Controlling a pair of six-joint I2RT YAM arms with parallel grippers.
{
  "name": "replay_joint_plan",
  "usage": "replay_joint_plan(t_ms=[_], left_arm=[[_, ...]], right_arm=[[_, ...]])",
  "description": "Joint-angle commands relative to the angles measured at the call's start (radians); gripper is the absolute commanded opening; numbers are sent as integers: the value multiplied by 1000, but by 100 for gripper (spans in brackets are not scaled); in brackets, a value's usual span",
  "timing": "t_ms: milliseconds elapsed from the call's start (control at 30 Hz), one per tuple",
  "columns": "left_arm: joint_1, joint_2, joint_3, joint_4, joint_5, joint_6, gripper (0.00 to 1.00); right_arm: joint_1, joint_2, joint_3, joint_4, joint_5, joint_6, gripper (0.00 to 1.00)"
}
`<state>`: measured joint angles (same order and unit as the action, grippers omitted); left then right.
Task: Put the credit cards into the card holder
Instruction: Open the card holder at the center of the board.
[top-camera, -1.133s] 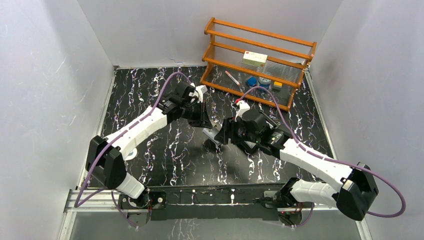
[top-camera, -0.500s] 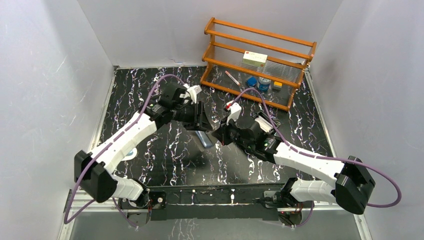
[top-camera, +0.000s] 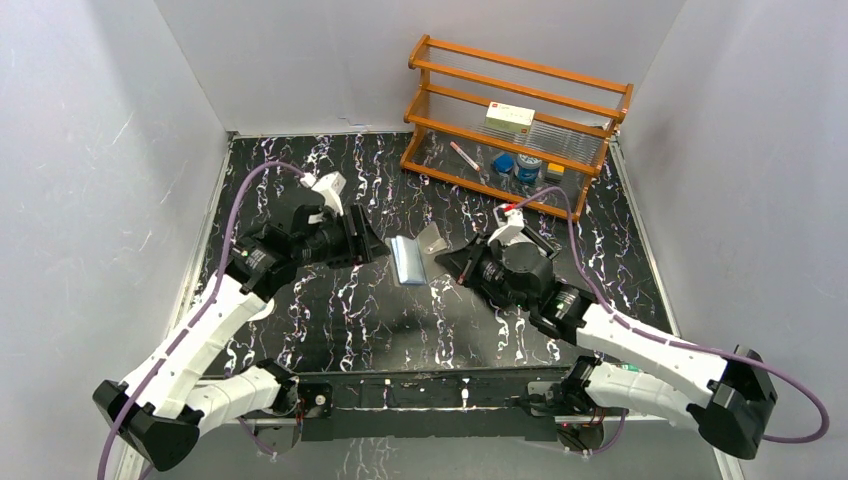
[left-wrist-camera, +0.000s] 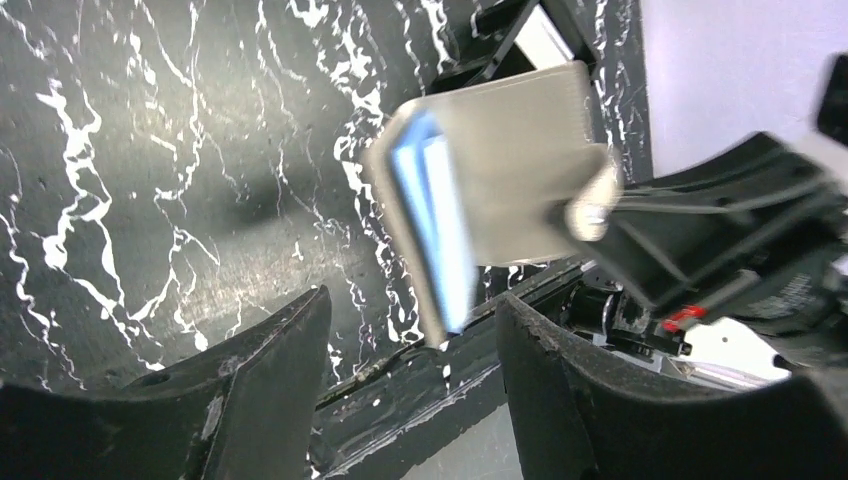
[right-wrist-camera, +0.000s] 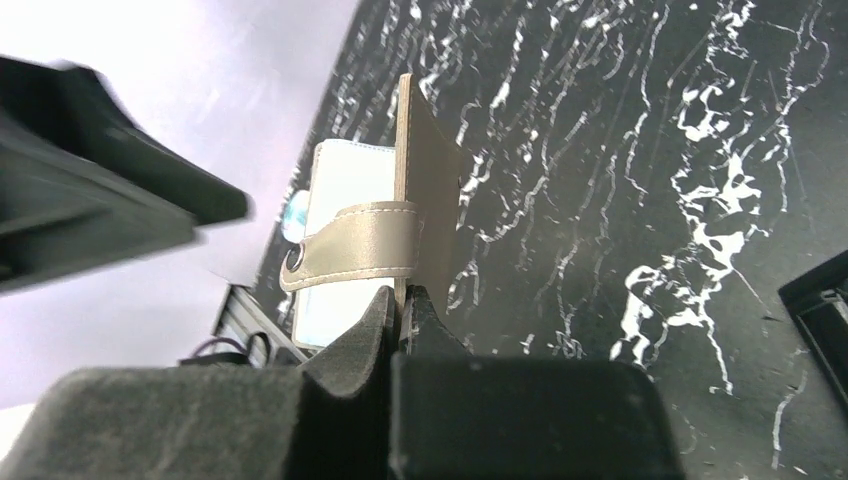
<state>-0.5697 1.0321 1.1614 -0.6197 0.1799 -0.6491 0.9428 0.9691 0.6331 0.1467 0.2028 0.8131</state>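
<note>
The card holder (top-camera: 409, 260) is a small grey wallet with bluish clear sleeves, held in the air over the middle of the table. My right gripper (top-camera: 452, 262) is shut on its grey cover (right-wrist-camera: 430, 190), just beside the snap tab (right-wrist-camera: 350, 245). My left gripper (top-camera: 362, 243) stands open a little to the left of the holder and does not touch it. In the left wrist view the holder (left-wrist-camera: 500, 180) hangs beyond my open left gripper (left-wrist-camera: 412, 302), sleeves toward me. The credit cards are out of view.
A wooden rack (top-camera: 515, 125) with a box and small items stands at the back right. The corner of a black tray (right-wrist-camera: 820, 305) lies on the table by my right gripper. White walls close in the marbled black table (top-camera: 330, 310).
</note>
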Motion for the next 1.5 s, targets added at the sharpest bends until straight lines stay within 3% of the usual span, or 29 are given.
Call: replay_joint_plan(t_ms=[0, 433, 600, 767, 1100, 1167, 1300, 1467], left_arm=[[2, -42, -108, 97, 37, -71, 59], [1, -48, -215, 333, 176, -144, 57], [1, -39, -231, 362, 168, -155, 56], [1, -64, -268, 433, 159, -170, 39], [1, -43, -271, 479, 188, -164, 18], [1, -50, -279, 504, 206, -165, 18], [2, -74, -298, 550, 223, -179, 28], [1, -88, -306, 556, 217, -179, 27]], right_arm=[[1, -66, -21, 125, 45, 80, 0], [0, -124, -60, 178, 45, 129, 0], [0, -125, -62, 195, 20, 134, 0], [1, -134, -74, 197, 11, 135, 0], [0, -147, -73, 196, 16, 121, 0], [1, -145, -73, 194, 15, 118, 0], [0, -143, -75, 195, 15, 121, 0], [1, -145, -72, 196, 18, 120, 0]])
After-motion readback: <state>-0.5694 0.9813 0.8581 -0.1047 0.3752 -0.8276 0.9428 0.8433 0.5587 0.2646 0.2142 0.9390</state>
